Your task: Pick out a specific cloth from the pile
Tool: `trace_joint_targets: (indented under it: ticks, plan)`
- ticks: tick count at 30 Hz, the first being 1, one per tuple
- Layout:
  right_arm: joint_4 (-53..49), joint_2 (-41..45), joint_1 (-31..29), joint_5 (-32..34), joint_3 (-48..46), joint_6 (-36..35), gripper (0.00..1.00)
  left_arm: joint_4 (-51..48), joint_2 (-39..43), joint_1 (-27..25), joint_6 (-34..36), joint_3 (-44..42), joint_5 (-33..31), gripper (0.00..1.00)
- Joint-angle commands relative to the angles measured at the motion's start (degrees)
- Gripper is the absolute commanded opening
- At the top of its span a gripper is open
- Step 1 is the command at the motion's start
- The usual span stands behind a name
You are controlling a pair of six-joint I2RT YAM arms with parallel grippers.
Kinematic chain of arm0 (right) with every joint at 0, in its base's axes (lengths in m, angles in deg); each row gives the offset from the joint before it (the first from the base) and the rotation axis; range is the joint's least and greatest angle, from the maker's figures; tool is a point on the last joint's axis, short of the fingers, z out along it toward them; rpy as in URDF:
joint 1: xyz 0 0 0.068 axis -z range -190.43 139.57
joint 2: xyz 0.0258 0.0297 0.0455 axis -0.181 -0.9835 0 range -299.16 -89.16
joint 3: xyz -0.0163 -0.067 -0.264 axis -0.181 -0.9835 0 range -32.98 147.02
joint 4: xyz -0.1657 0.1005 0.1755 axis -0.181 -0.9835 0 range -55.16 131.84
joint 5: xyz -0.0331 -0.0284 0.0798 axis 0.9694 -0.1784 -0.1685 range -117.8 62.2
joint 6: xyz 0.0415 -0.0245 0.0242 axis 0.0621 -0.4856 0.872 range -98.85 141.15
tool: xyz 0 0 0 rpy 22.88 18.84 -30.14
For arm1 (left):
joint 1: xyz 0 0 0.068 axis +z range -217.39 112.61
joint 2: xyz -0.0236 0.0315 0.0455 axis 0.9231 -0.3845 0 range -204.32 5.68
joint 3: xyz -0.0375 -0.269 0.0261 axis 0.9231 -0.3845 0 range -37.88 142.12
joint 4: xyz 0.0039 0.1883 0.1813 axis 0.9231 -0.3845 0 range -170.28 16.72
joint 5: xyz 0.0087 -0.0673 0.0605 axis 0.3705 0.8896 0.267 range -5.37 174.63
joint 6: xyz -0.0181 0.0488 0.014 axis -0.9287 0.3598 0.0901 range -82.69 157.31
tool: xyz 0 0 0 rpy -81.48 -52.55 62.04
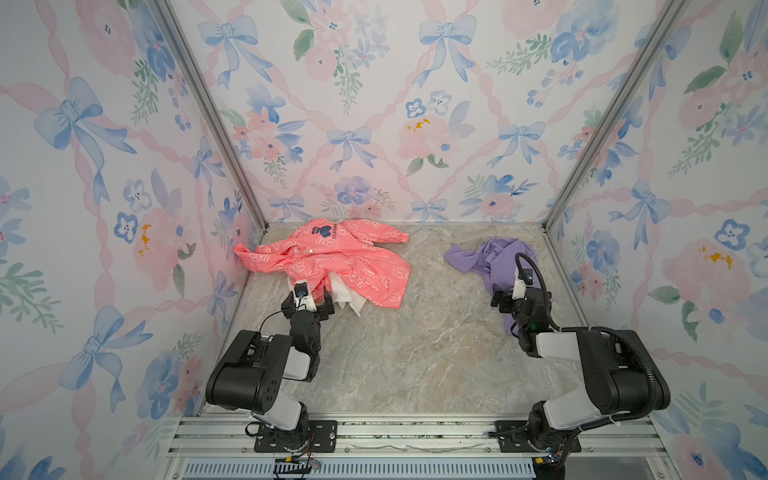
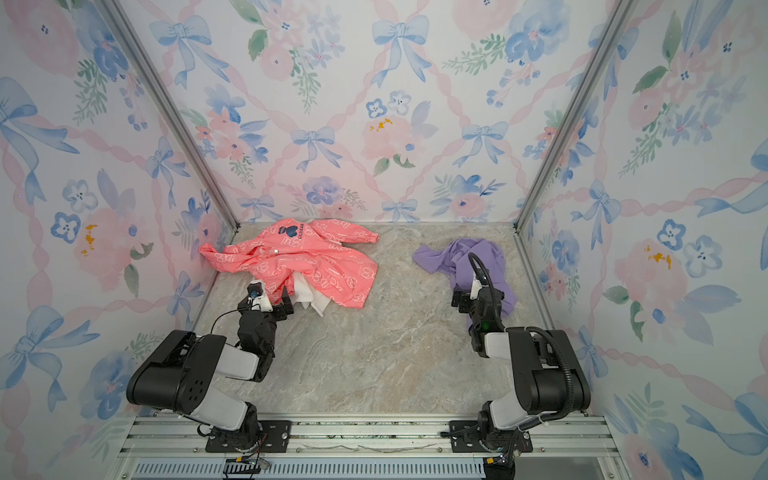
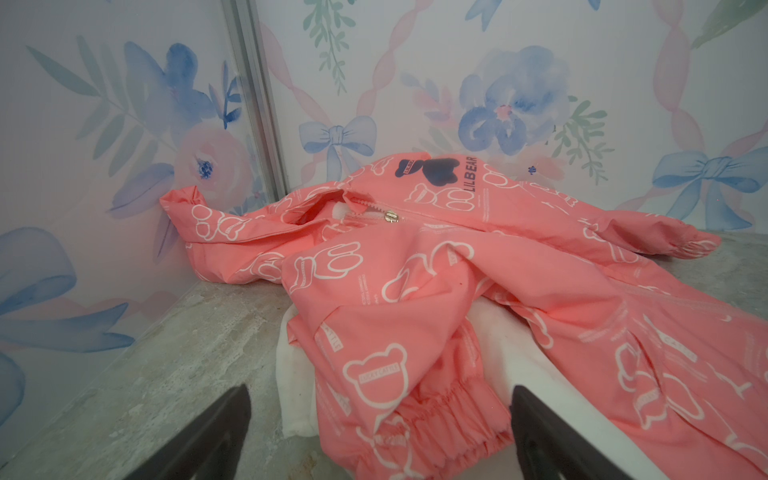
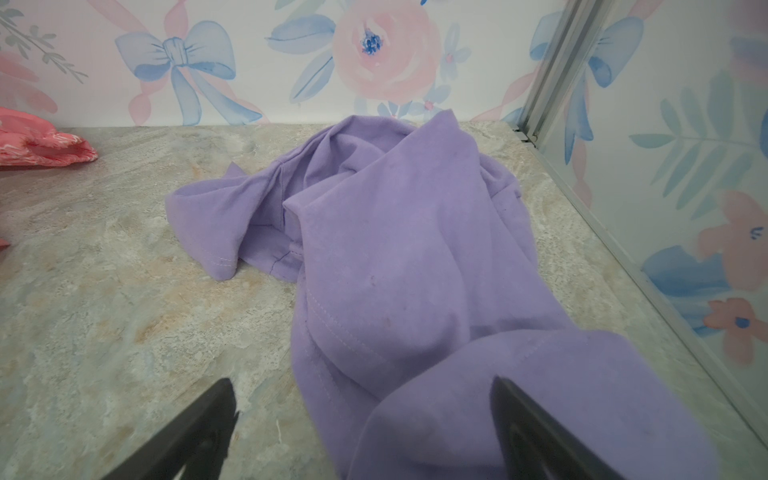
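Toward the back right of the marbled surface [image 1: 415,353], the cloth [image 1: 498,257] lies alone. It is plain lavender, crumpled, close to the right wall and well apart from the pile [image 1: 316,266], as both top views show.

Pile sits back left, against the corner: pink jacket [image 3: 415,291] with white print and a navy bear logo on top, white cloth [image 1: 353,301] poking out from under its near edge.

Right arm: base on the front rail, upper link folded low, forearm reaching forward over the near tail of the cloth. Right end effector [image 1: 519,291] is spread wide and pinches nothing. In the right wrist view one finger hangs over bare surface and the other over purple fabric [image 4: 395,249]. The first does not touch down; whether the other does, cannot tell.

Left arm: same folded stance, elbow low, wrist pointed at the near edge of the pile. Left end effector [image 1: 308,293] is spread wide and holds nothing. In the left wrist view one finger sits over bare surface and the other over the white cloth [image 3: 291,374], with the jacket's elastic cuff lying between them.
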Motion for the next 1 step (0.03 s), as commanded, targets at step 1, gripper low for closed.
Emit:
trace_joint_targets:
  ticks: [1]
  plan:
    - [1.8,-0.6,-0.5,0.6,-0.4,-0.7,0.97,1.7,-0.4,0.1,1.0,-0.1,0.8,0.98]
